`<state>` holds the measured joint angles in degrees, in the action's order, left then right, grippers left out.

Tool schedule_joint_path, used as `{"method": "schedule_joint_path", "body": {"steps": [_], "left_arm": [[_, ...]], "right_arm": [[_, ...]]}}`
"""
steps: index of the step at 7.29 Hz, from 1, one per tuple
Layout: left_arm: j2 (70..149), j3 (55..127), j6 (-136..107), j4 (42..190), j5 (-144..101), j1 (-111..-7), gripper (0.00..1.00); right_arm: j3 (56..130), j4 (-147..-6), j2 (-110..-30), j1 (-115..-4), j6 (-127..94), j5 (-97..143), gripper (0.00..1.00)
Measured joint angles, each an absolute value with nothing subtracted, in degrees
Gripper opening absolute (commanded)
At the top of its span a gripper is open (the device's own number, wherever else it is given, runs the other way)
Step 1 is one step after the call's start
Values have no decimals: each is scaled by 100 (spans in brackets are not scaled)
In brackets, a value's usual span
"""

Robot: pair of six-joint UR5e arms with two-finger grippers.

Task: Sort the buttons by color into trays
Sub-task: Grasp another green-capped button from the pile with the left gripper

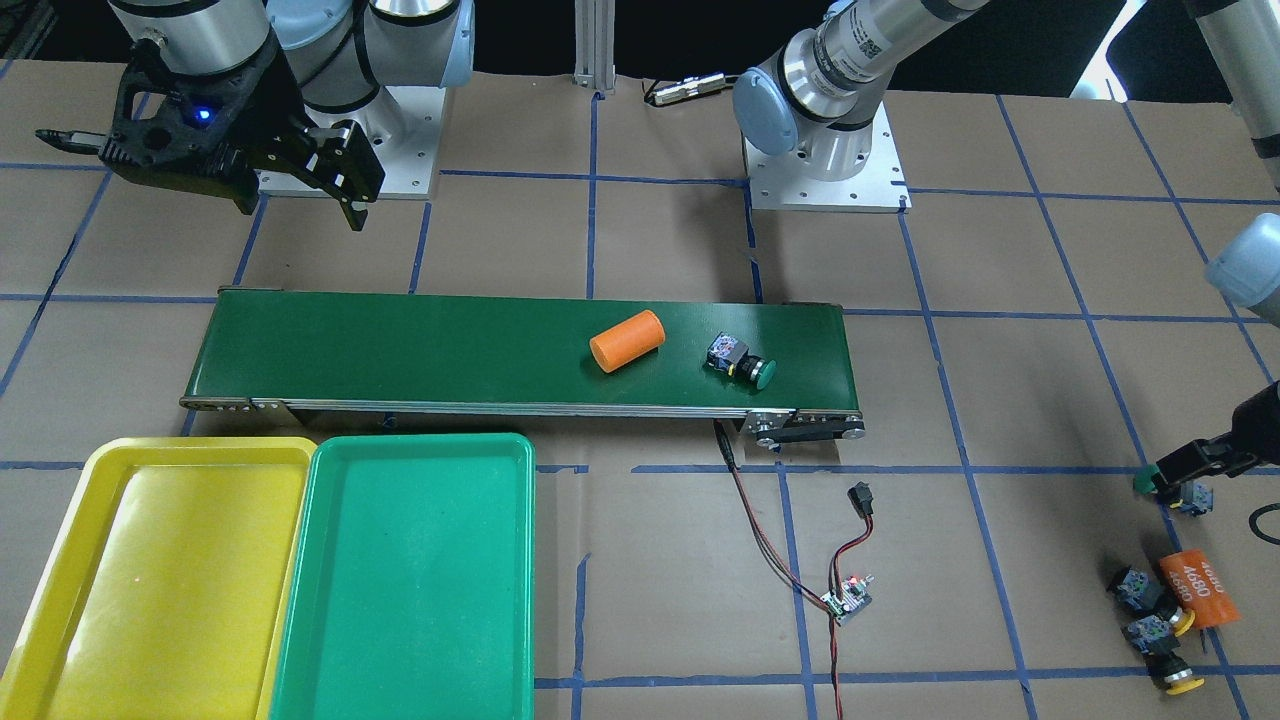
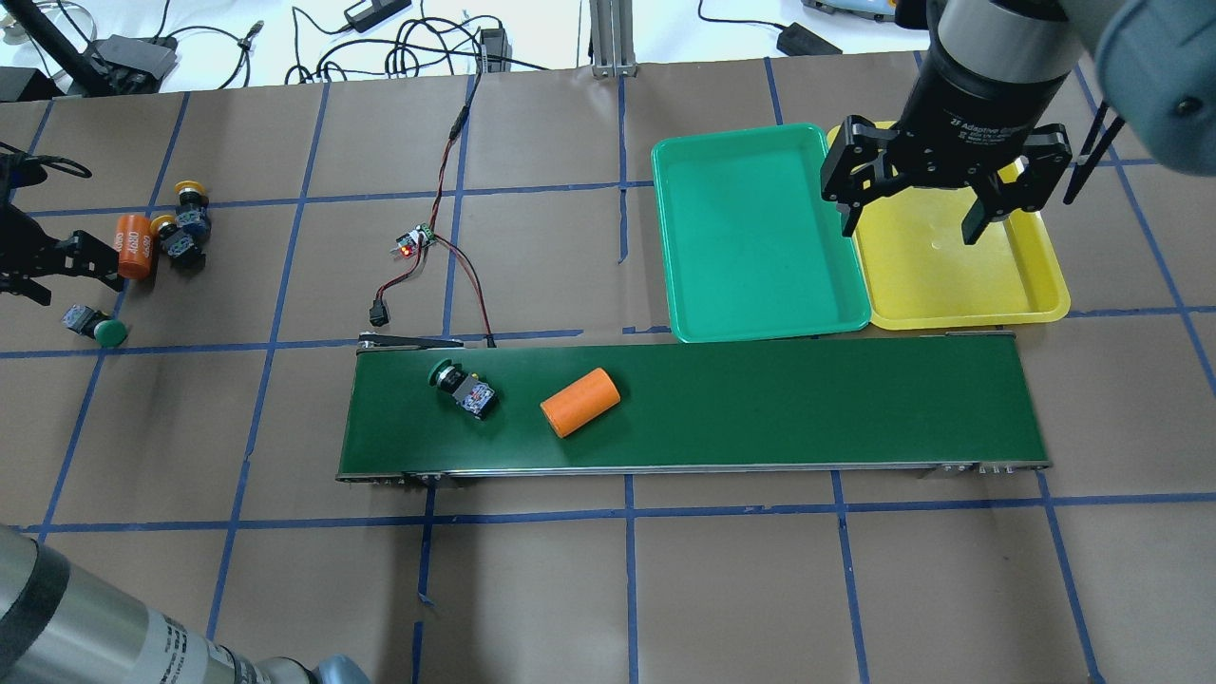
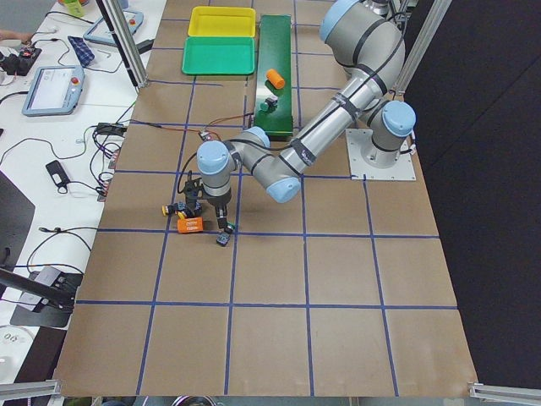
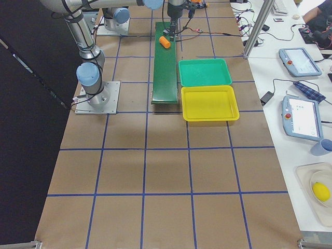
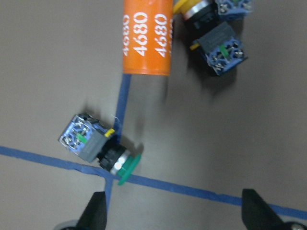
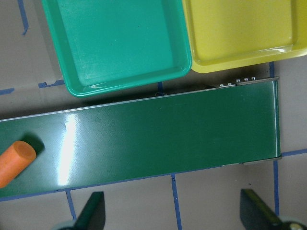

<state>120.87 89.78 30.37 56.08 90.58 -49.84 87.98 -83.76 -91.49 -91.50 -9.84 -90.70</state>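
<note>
A green-capped push-button with a dark grey blocky body (image 5: 98,146) lies on its side on the table just ahead of the left gripper (image 5: 175,215). It is closer to one fingertip than the other, and its round cap points in toward the gap. The gripper's two fingers are spread wide, with nothing between them. Farther out from the fingertips lies an orange cylinder printed 4680 in white (image 5: 146,36). Two yellow-capped push-buttons of the same build (image 2: 193,204) (image 2: 179,240) crowd against its side.

A second green-capped button (image 2: 463,387) lies on its side on the long dark green conveyor belt (image 2: 807,399), well apart from both grippers, near the belt's end toward the left gripper. Just beside it, on the right gripper's side, rests a plain orange cylinder (image 2: 579,402).

The right gripper (image 2: 907,214) hangs high with its fingers parted and nothing in them. From its wrist camera, the belt's other end lies below. Past the belt are the shallow green plastic tray (image 2: 760,228) and the matching yellow tray (image 2: 950,275), set edge to edge.

Between the two grippers, a small circuit board with red and black wires (image 2: 415,240) lies on the brown paper table marked with a blue tape grid (image 2: 665,589).
</note>
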Motion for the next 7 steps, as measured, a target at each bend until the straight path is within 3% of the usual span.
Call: {"method": "schedule_joint_path", "body": {"steps": [3, 4, 5, 6, 7], "left_arm": [[12492, 8939, 3378, 5168, 9037, -4809, 100], [12589, 8963, 3395, 5112, 9021, -4795, 73], [12647, 9023, 3418, 5041, 9027, -4787, 27], [12647, 9067, 3439, 4998, 9057, -4778, 12], [12612, 9096, 3445, 5038, 9082, -4755, 8]], "right_arm": [[8798, -8376, -9149, -9152, -984, -9070, 100], [8798, -8376, -9149, -9152, -984, -9070, 100], [8798, -8376, -9149, -9151, -985, -9070, 100], [8798, -8376, -9149, -9150, -984, -9070, 100], [8798, -8376, -9149, -9149, -984, -9070, 100]]}}
